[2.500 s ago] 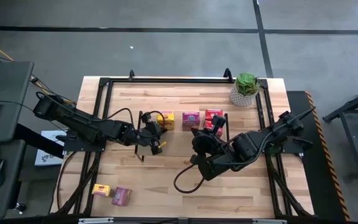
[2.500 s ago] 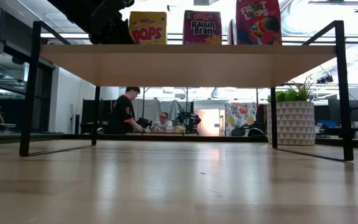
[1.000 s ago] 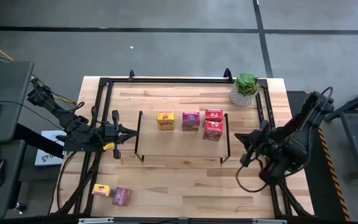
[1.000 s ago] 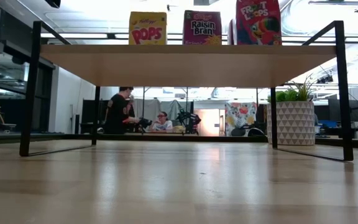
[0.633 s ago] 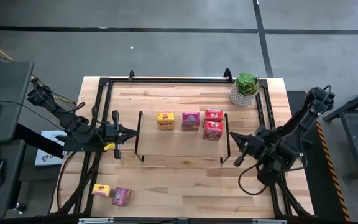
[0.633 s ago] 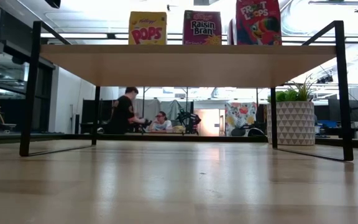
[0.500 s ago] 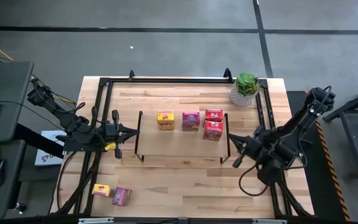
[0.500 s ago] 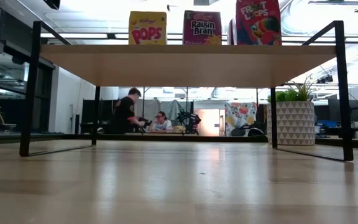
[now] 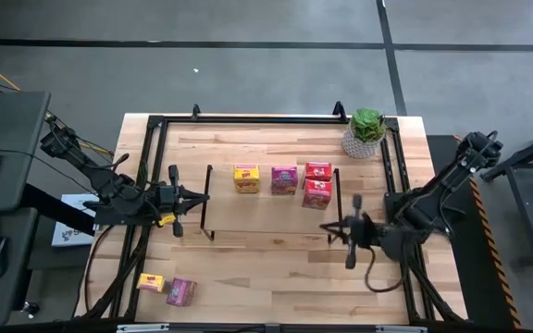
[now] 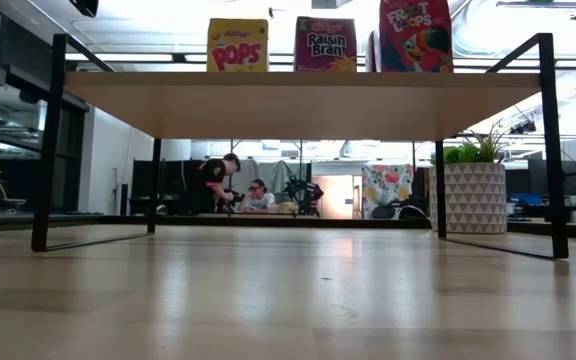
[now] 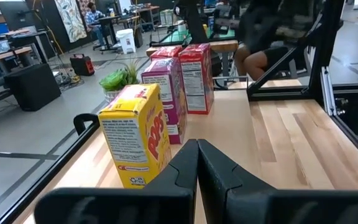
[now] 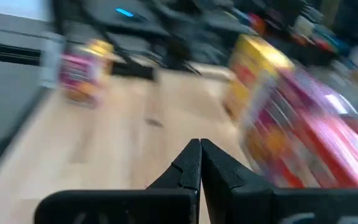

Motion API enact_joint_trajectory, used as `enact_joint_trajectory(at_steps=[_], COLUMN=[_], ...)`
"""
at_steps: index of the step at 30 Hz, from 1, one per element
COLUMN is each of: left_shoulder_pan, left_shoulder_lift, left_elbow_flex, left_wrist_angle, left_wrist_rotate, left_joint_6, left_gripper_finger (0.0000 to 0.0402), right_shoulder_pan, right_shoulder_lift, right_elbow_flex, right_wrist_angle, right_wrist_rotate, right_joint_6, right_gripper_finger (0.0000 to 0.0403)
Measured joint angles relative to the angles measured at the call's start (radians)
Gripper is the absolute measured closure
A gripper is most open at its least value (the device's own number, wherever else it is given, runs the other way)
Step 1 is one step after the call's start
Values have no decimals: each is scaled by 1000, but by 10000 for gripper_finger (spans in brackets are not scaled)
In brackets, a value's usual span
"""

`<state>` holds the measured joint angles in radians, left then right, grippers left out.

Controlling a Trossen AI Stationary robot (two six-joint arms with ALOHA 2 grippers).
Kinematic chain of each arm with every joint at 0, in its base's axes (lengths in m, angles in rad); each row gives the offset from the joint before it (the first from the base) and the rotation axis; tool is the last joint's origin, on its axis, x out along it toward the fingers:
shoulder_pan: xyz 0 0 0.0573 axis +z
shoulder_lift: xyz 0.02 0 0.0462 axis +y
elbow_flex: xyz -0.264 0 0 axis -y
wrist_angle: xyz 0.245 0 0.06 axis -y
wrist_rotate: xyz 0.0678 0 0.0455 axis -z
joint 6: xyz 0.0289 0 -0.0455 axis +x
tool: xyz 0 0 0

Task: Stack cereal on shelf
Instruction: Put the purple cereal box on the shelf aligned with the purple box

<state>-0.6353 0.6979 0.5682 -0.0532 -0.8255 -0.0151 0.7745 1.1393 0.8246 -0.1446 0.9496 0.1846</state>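
Observation:
The light-wood shelf (image 9: pixel 266 215) stands on black wire legs mid-table. Upright on its far part stand a yellow box (image 9: pixel 246 178), a magenta box (image 9: pixel 284 178) and two red boxes (image 9: pixel 317 183); the low view shows their fronts above the shelf board (image 10: pixel 298 100). One yellow box (image 9: pixel 152 283) and one magenta box (image 9: pixel 181 291) lie on the table near its near-left corner. My left gripper (image 9: pixel 204 197) is shut at the shelf's left end, level with the yellow box (image 11: pixel 135 137). My right gripper (image 9: pixel 328 228) is shut at the shelf's near-right corner.
A potted green plant (image 9: pixel 365 131) stands at the table's far-right corner, also seen as the plant pot (image 10: pixel 473 195) in the low view. The black frame rail (image 9: pixel 248 120) runs along the table's edges. People sit and stand in the room far behind the table.
My right arm has swung from over the shelf toward the right and slightly nearer, bringing its gripper to the shelf's near-right corner; its wrist view is blurred with motion. The boxes and the shelf have stayed in place.

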Motion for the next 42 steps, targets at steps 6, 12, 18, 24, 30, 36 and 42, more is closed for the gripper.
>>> enact_joint_trajectory(at_steps=[6, 12, 18, 24, 30, 36, 42], left_shoulder_pan=[0, -2, -1, 3, 34, 49, 49], left_shoulder_lift=[0, 0, 0, 6, 17, 49, 108], left_elbow_flex=[0, 0, 0, 0, 13, 17, 17], left_wrist_angle=[-2, -4, -2, 1, 19, 91, 135], left_wrist_rotate=[0, 4, 4, 4, 129, 247, 248], left_joint_6=[0, -9, -10, -9, -77, -95, -115], left_gripper_finger=[402, 401, 402, 401, 356, 243, 137], right_shoulder_pan=[-73, -78, -81, -81, -81, -81, -81], right_shoulder_lift=[-17, -171, -424, -598, -614, -608, -608], right_elbow_flex=[1, -24, -224, -435, -483, -483, -483], right_wrist_angle=[235, 75, 144, 408, 501, 525, 524], right_wrist_rotate=[-330, -299, -313, -387, -358, -358, -356], right_joint_6=[-410, -280, -227, -303, -395, -429, -427], right_gripper_finger=[403, 403, 403, 403, 403, 403, 403])
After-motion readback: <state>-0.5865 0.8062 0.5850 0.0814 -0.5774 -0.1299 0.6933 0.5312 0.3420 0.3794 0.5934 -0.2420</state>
